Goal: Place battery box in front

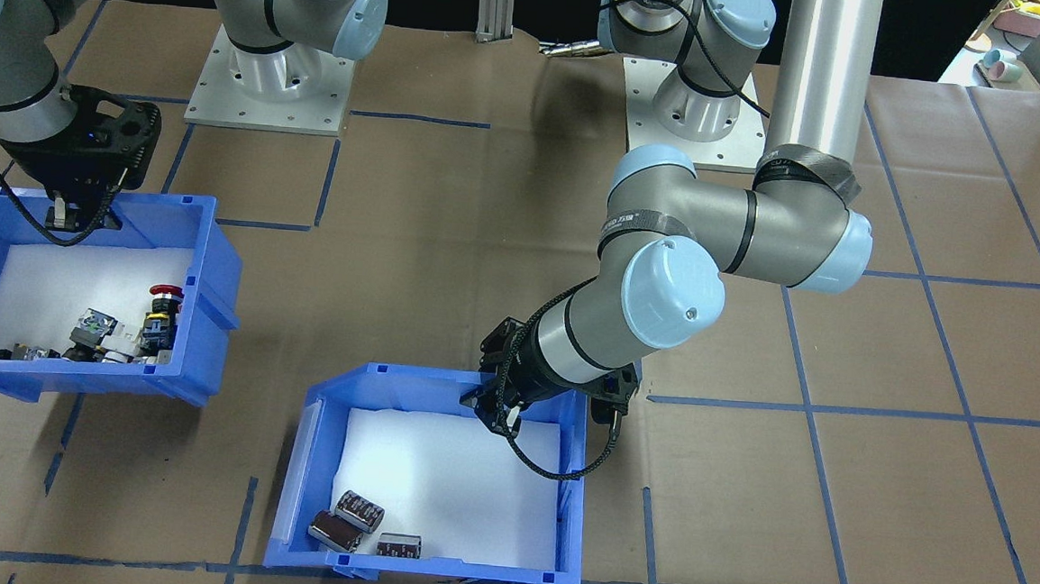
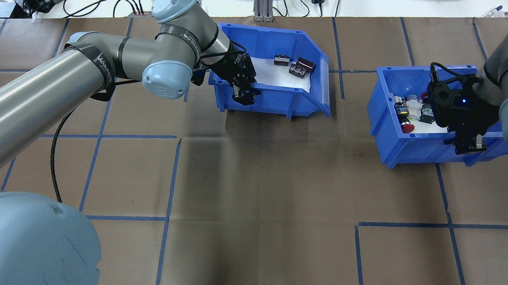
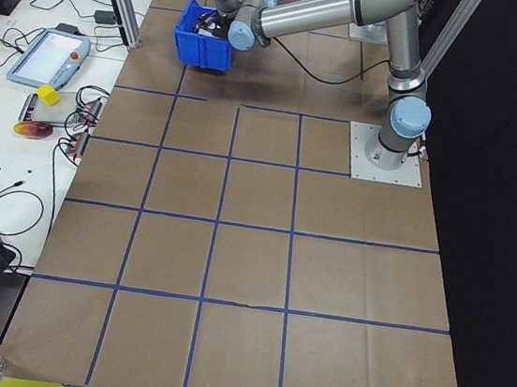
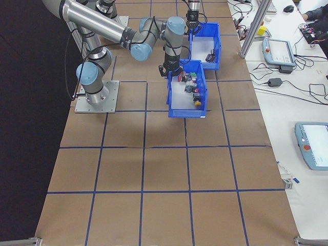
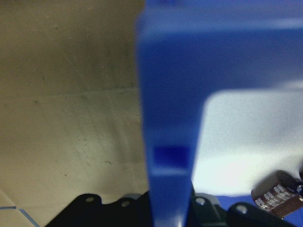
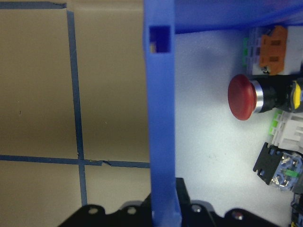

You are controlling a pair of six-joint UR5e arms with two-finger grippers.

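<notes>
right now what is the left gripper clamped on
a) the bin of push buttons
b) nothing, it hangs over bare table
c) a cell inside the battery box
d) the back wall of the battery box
d: the left gripper straddles the wall of the battery box, one finger inside and one outside, and the left wrist view shows that blue wall running between its fingers.

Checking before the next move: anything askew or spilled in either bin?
Nothing spilled. Both bins look tipped: the switch bin is raised off the table by the right gripper, and the battery box sits slanted in the left gripper, cells gathered at one end.
</notes>
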